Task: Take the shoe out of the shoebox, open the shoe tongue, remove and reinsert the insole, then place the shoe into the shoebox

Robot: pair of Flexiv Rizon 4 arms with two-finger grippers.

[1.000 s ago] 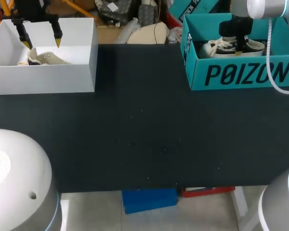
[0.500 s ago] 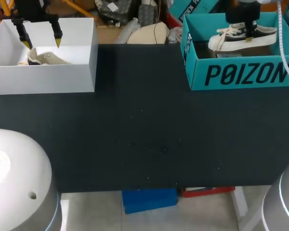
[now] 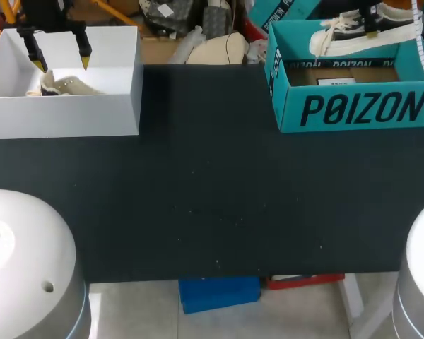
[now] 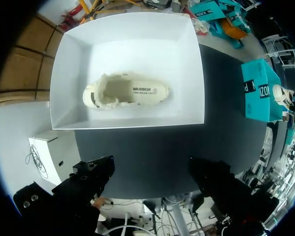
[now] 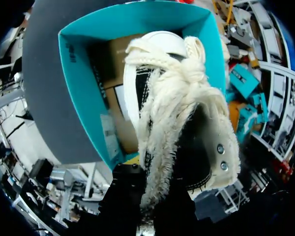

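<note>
My right gripper [image 3: 371,30] clamped the black-and-white sneaker [image 3: 339,32] above the teal shoebox [image 3: 353,109]. My left gripper [image 3: 61,62] gaped wide. I judged the sole needed to clear the wall before moving tableward.

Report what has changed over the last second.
The right tool, shut on the black-and-white shoe, raised it from inside the teal shoebox to above its back rim. The left tool stayed open over the white box, the cream shoe inside untouched.

On the surface [image 3: 212,198], back left, a box [image 3: 63,116] holds a sneaker [image 3: 67,87] under my left claw [image 3: 61,65]; back right, shoe [image 3: 353,25] over shoebox [image 3: 353,109].
</note>
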